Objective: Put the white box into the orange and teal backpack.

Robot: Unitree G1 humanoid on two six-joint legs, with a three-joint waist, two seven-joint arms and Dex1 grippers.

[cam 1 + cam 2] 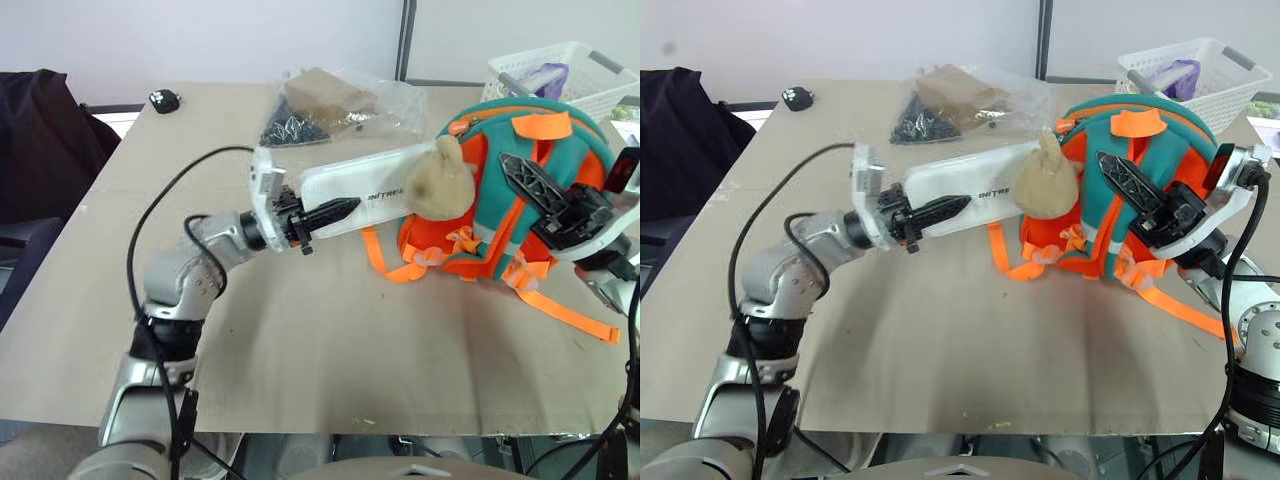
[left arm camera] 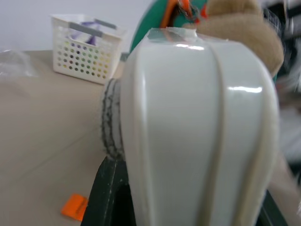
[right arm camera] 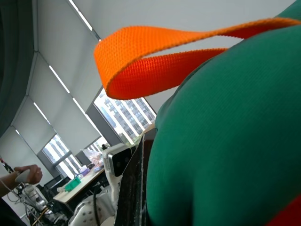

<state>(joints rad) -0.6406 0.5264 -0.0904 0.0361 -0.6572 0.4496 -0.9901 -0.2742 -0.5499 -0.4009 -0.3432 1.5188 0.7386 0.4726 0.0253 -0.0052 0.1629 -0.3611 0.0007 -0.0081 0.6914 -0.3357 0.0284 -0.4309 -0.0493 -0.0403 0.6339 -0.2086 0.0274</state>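
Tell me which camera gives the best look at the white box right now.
The left eye view: the white box shows lengthwise, held by the left gripper, its far end behind the plush toy on the backpack. The right eye view matches it. The left wrist view shows its near end close up.

white box (image 1: 362, 190) level, abutting upright backpack (image 1: 520, 190)

- White box (image 1: 365, 185): smooth, glossy hard plastic with bright highlights.
- Orange and teal backpack (image 1: 1140, 190): matt woven cloth; orange webbing straps, coarse weave.
- Plush toy (image 1: 443, 180): fuzzy tan pile.
- Basket (image 1: 560, 75): white perforated plastic.
- Bag (image 1: 340, 100): clear crinkled film.
- Surface (image 1: 330, 340): matt beige.
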